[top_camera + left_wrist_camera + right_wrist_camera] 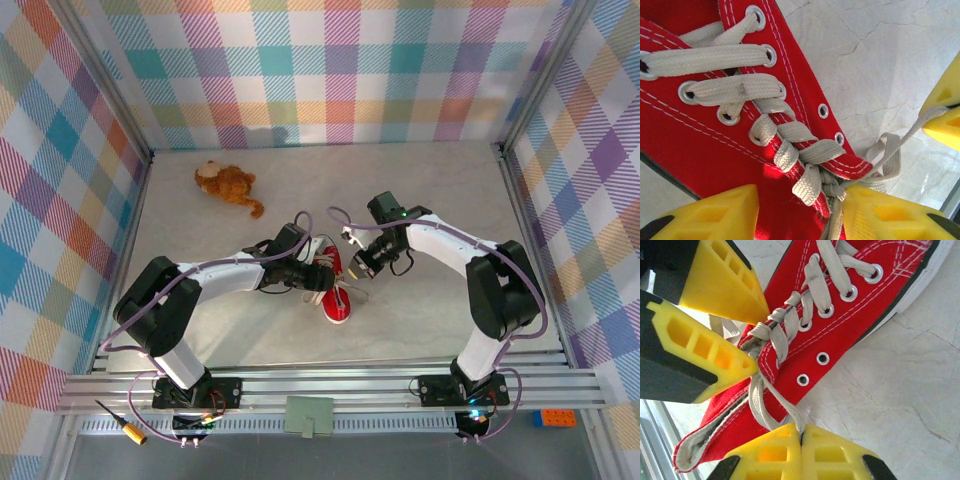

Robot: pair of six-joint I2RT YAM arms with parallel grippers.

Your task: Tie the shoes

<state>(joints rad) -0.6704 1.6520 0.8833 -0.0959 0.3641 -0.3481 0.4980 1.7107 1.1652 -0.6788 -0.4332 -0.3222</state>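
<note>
1. Red canvas sneaker [336,293] lies on the counter [430,200] between the two arms, with a first knot [832,187] already crossed at the top of its lacing.
2. Right jaws are pressed together, pinching one white lace [756,400] just beside the shoe's collar. The strand runs taut back to the knot.
3. Left jaws stand spread, straddling the knot, with one yellow fingertip [865,200] touching it. They seem to be pinching nothing.
4. The step in hand looks like snugging the knot or starting a loop. To do it well, the left jaws should close on the free strand right at the knot, not on the canvas.
5. Both pulls should run low and opposite, along the counter, so the light shoe neither lifts nor skids.
6. Even tension on the right strand matters, because slack would let the knot loosen.
7. The brown plush toy [228,183] sits well apart and is no obstacle.
</note>
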